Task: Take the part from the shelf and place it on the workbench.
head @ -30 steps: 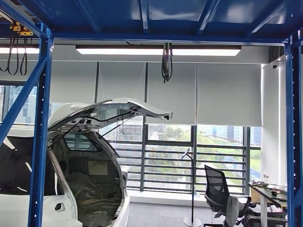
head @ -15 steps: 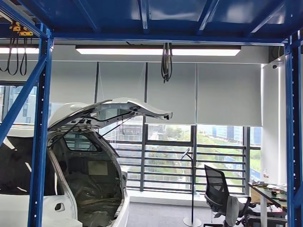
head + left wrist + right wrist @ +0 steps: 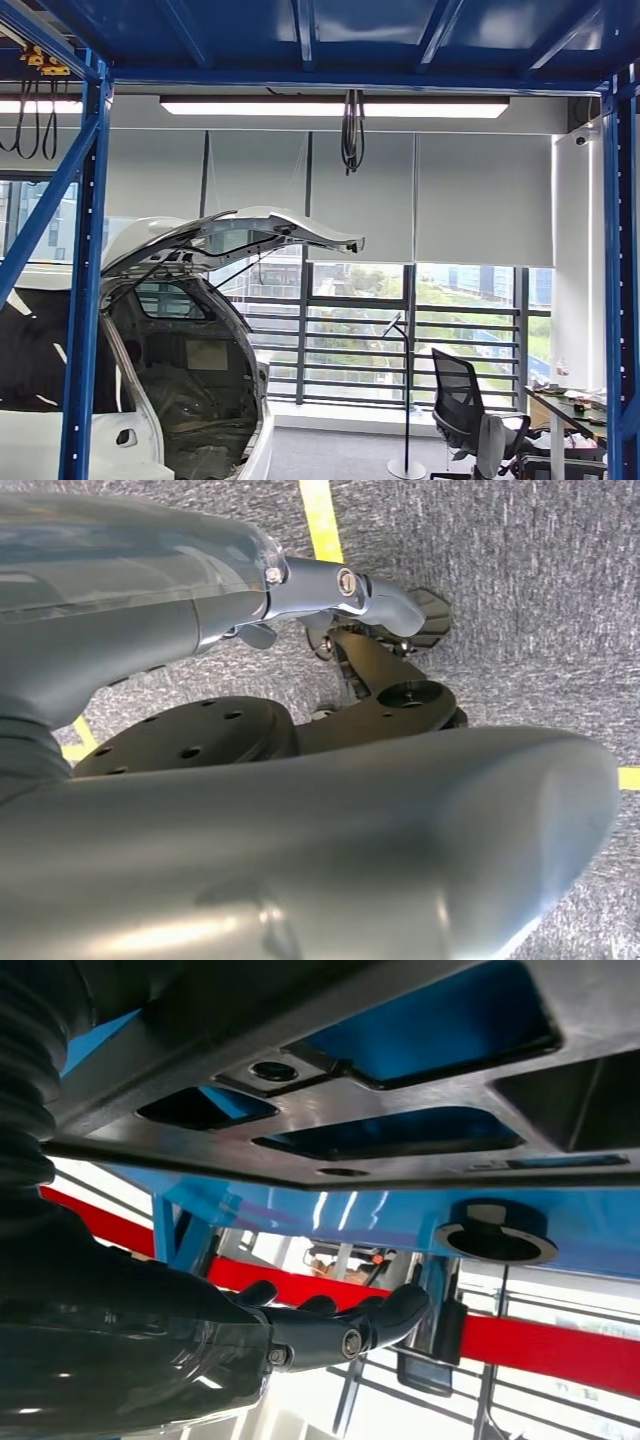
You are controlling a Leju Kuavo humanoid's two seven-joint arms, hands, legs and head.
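In the right wrist view the part (image 3: pixel 423 1150), a dark grey metal plate with several cut-outs, lies close across the picture. My right hand (image 3: pixel 324 1332) stretches its dark fingers (image 3: pixel 392 1312) out alongside the part. A gap shows between them and the plate. The thumb is hidden, but the gap shows that the hand does not hold the part. A blue shelf beam (image 3: pixel 302 1215) and red beams (image 3: pixel 543 1345) stand behind it. My left hand (image 3: pixel 347 588) hangs over grey carpet with its fingers straight and nothing in it.
The head view looks through a blue rack, with posts left (image 3: pixel 87 280) and right (image 3: pixel 617 280). A white car body (image 3: pixel 189 380) with its tailgate raised stands at the left. An office chair (image 3: pixel 460 410) and a desk (image 3: pixel 573 405) are at the right. Yellow floor tape (image 3: pixel 321 520) crosses the carpet.
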